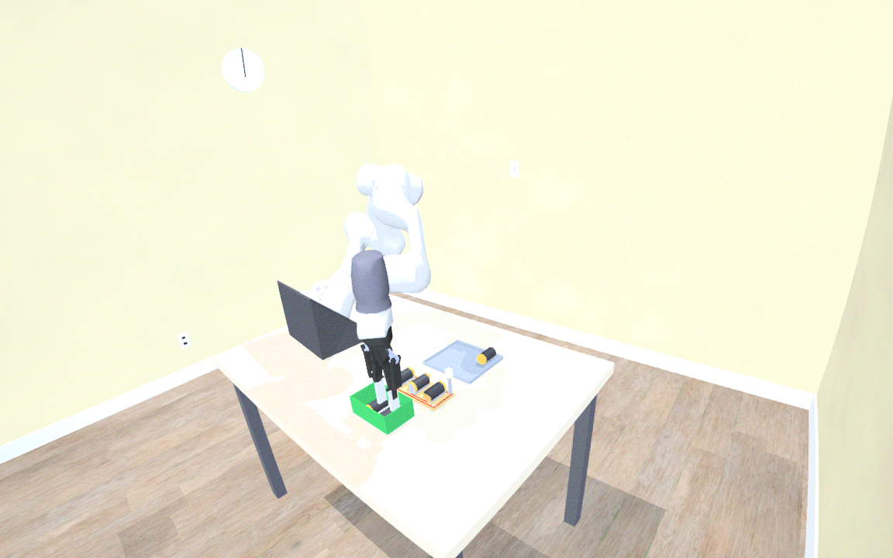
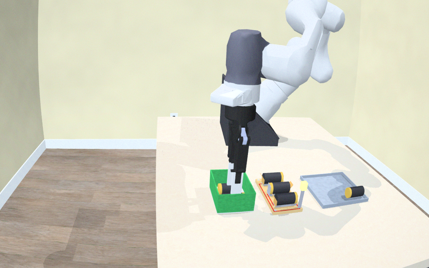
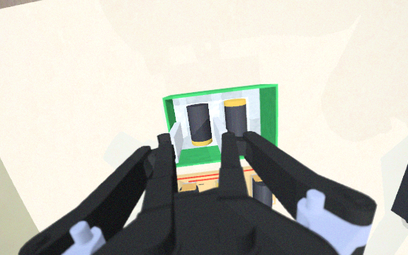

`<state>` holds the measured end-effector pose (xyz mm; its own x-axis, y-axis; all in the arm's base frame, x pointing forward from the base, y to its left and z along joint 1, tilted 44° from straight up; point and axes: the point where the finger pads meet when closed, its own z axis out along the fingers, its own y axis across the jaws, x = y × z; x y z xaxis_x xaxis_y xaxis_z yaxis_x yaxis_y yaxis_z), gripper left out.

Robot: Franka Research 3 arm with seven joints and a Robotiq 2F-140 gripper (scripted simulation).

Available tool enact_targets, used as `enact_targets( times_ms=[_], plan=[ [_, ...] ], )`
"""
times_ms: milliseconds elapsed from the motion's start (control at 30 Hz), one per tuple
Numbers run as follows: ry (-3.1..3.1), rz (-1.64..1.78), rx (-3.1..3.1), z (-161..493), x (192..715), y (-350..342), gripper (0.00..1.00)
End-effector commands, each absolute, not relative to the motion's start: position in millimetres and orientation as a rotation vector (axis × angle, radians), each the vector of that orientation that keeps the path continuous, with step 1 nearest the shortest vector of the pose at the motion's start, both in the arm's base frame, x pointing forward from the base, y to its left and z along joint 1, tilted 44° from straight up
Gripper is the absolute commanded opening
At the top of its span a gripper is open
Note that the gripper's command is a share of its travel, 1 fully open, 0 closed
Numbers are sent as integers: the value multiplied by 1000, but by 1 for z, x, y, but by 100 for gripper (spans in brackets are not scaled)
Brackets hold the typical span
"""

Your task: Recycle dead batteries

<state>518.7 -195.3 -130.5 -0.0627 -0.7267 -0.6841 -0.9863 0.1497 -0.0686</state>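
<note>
The green recycling box [image 1: 400, 418] [image 2: 236, 203] [image 3: 268, 120] stands upright. My gripper [image 1: 387, 401] [image 2: 233, 187] [image 3: 197, 129] reaches down into it, partly open, with a finger on each side of a black battery [image 3: 199, 124] and gaps beside it. This battery lies on the box floor. A second battery [image 2: 224, 188] [image 3: 236, 118] lies next to it, outside the fingers. Three batteries [image 2: 272, 177] [image 2: 280, 187] [image 2: 285, 198] sit in the holder [image 2: 292, 210] beside the box. The bulb [image 1: 448, 372] [image 2: 303, 185] on its post looks bright yellow in the exterior view.
A grey-blue tray [image 1: 441, 360] [image 2: 346, 202] lies beyond the holder, with one battery [image 1: 486, 356] [image 2: 354, 191] at its far side from the box. The holder and bulb post stand close to the box, between it and the tray. The dark arm base [image 2: 252, 136] is at the back.
</note>
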Motion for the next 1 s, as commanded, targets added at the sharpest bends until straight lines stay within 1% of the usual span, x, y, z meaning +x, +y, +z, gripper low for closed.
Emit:
enact_targets(
  times_ms=[0,333,967],
  plan=[
    [1844,589,-1633,-116,513,-206,29],
    [1844,589,-1633,-99,510,-222,29],
    [1844,589,-1633,-93,509,-228,29]
  ],
)
